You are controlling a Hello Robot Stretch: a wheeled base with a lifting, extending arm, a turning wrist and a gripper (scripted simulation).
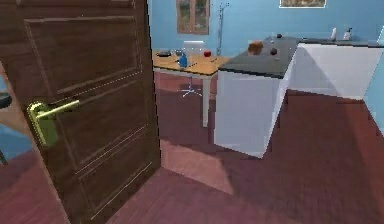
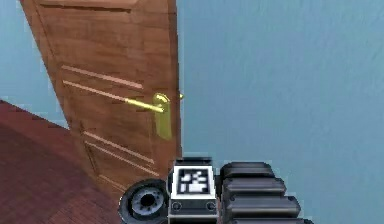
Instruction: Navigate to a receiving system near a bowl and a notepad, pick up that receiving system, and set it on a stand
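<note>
Behind the wooden desk (image 1: 210, 66) is a pale office chair (image 1: 192, 49), perhaps upright; facing unclear.

I've got a dark wooden door (image 1: 85, 110) with a brass handle (image 1: 46, 117) on the forward view's left. Past it there's a white counter (image 1: 245, 115) with a dark top and a wooden desk (image 1: 196, 68) just beside it. Arm side view has a brown door (image 2: 100, 80) against a blue wall (image 2: 285, 80).

Tan worktop (image 1: 200, 68) carrying a small blue object (image 1: 183, 60) and a small red one (image 1: 207, 53), just beside it a dark worktop (image 1: 262, 64) on white cabinets bearing a brown round thing (image 1: 256, 47), reddish wooden floor (image 1: 310, 160) beneath.
</note>
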